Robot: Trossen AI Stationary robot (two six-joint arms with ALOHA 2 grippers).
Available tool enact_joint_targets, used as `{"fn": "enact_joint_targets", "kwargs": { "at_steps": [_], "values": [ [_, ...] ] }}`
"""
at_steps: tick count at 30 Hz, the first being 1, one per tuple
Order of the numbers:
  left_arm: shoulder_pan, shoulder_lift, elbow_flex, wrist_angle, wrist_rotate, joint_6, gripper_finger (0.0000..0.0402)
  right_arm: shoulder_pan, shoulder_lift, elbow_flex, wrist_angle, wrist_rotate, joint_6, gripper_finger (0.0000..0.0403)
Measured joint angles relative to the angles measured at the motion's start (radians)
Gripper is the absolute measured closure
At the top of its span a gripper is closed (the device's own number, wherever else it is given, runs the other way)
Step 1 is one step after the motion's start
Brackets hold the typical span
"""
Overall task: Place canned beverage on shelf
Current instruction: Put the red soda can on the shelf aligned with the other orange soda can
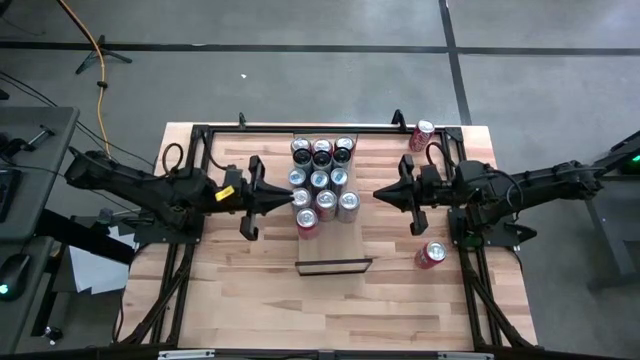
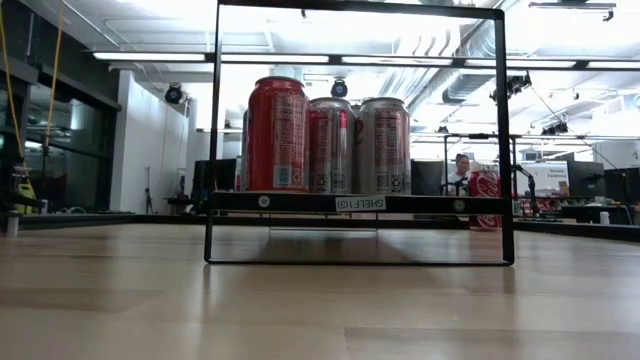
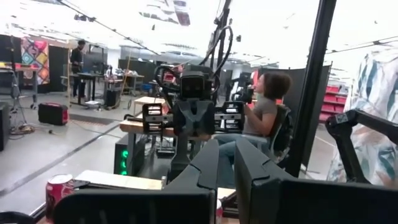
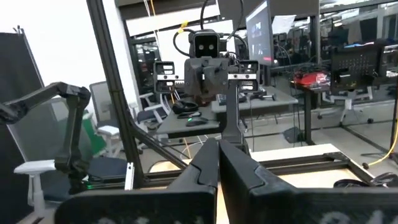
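Observation:
The shelf (image 1: 335, 245) lies between my two arms; in the low view its board (image 2: 300, 202) sits raised inside a black frame. Several cans (image 1: 321, 180) stand upright on it in rows, a red one (image 2: 277, 135) nearest the low camera. My left gripper (image 1: 290, 197) is shut and points level toward the cans from the table's left, its tip well above the cans. My right gripper (image 1: 378, 193) is shut with nothing in it and points level from the right, also well above the cans. Each wrist view faces the other arm.
One red can (image 1: 422, 135) lies at the table's far right corner and also shows in the left wrist view (image 3: 58, 190). Another red can (image 1: 431, 254) sits on the table beside the right arm. Black frame rails (image 1: 300, 128) run along the table's edges. People sit in the room beyond.

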Motion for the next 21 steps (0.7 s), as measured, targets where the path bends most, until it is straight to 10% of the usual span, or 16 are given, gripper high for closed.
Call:
{"fn": "enact_joint_targets", "kwargs": {
  "at_steps": [8, 21],
  "values": [
    [0.006, 0.0, 0.0, -0.02, 0.0, 0.0, 0.0401, -0.001, 0.001, 0.062, -0.08, 0.136, 0.215, 0.0367],
    [0.006, -0.005, 0.0, -0.039, -0.001, 0.0, 0.0401, 0.0, 0.066, 0.393, -0.886, 0.37, 0.427, 0.0065]
  ]
}}
